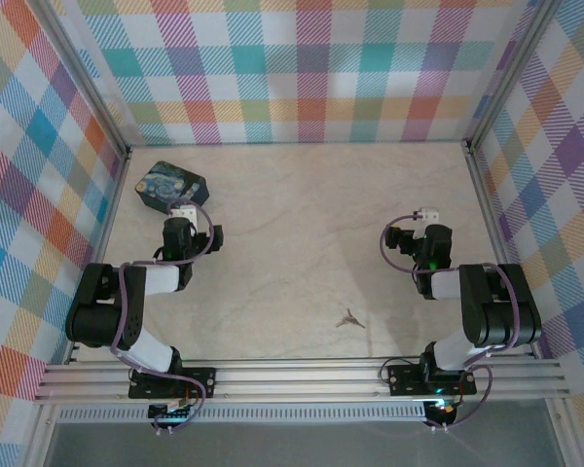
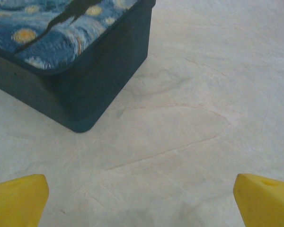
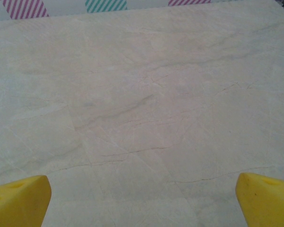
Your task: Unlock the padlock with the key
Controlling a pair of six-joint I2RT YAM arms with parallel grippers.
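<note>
The key point(image 1: 349, 318), a small splayed silvery bunch, lies on the pale tabletop toward the near edge, between the two arm bases. The padlock is out of view. My left gripper point(image 1: 183, 212) point(image 2: 142, 198) is open, its yellow fingertips point(image 2: 19, 201) wide apart over bare table just short of the box's near corner, nothing between them. My right gripper point(image 1: 426, 218) point(image 2: 142, 198) is open too at centre right, yellow fingertips point(image 3: 267, 198) spread above bare surface. The key lies nearer than both grippers, closer to the right arm.
A blue-and-yellow swirly-painted tin box point(image 1: 170, 187) point(image 2: 61, 47) stands at the far left, right in front of the left gripper. Checked walls point(image 1: 311, 68) enclose the table on three sides. An aluminium rail point(image 1: 302, 375) runs along the near edge.
</note>
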